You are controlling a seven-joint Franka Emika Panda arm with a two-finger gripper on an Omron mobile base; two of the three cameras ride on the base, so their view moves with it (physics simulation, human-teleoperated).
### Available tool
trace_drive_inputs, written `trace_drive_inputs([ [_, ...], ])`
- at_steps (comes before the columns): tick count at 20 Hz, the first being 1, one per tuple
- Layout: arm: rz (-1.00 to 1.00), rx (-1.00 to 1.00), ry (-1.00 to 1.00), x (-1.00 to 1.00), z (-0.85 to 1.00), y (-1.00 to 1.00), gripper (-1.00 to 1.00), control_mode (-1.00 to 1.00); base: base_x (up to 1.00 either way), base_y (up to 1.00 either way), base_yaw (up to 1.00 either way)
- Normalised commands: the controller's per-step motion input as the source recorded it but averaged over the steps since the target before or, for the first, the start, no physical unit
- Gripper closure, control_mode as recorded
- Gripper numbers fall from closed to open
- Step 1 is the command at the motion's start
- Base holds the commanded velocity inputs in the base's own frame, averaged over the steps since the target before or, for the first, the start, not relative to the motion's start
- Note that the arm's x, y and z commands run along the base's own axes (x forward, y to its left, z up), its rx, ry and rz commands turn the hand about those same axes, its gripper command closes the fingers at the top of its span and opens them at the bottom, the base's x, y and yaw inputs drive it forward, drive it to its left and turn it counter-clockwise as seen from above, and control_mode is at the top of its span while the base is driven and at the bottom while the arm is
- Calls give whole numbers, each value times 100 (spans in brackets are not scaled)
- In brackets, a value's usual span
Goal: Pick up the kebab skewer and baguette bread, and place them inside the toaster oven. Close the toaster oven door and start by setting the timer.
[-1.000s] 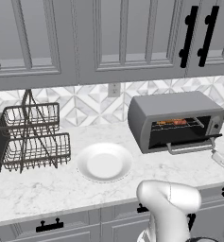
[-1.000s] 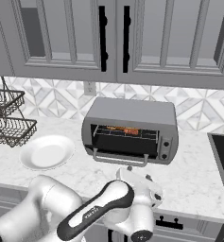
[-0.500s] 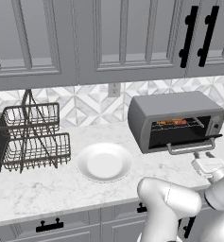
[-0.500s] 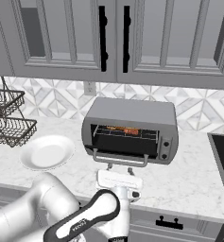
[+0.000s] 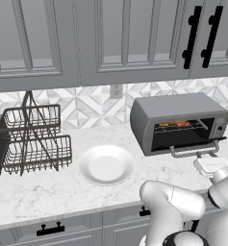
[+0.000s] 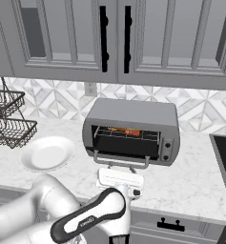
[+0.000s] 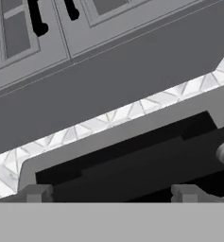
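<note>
The gripper (image 6: 120, 177) sits with fingers spread wide and nothing between them, just under the door's bar handle (image 6: 120, 162). The oven (image 6: 131, 129) lies straight ahead, its door (image 5: 190, 144) nearly lowered, food (image 6: 125, 130) on the rack above and beyond the fingertips. To close well, catch the handle from below and push up and forward, following the hinge arc.

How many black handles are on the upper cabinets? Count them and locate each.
2. The left handle and the right handle hang vertically side by side on the upper cabinets, above the toaster oven. Others may lie outside the frame.
</note>
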Motion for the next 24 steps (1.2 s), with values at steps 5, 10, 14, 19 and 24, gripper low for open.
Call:
trace_drive_inputs([
  [5,-3,-11,15,0,-1,-14,-100,-100,0,0,0],
  [10,-5,-12,24,0,-1,-5,-100,-100,0,0,0],
  [14,-5,-9,23,0,-33,0,-100,-100,0,0,0],
  [19,-1,-6,6,17,-44,0,-100,-100,0,0,0],
  [24,0,0,5,71,-4,0,-100,-100,0,0,0],
])
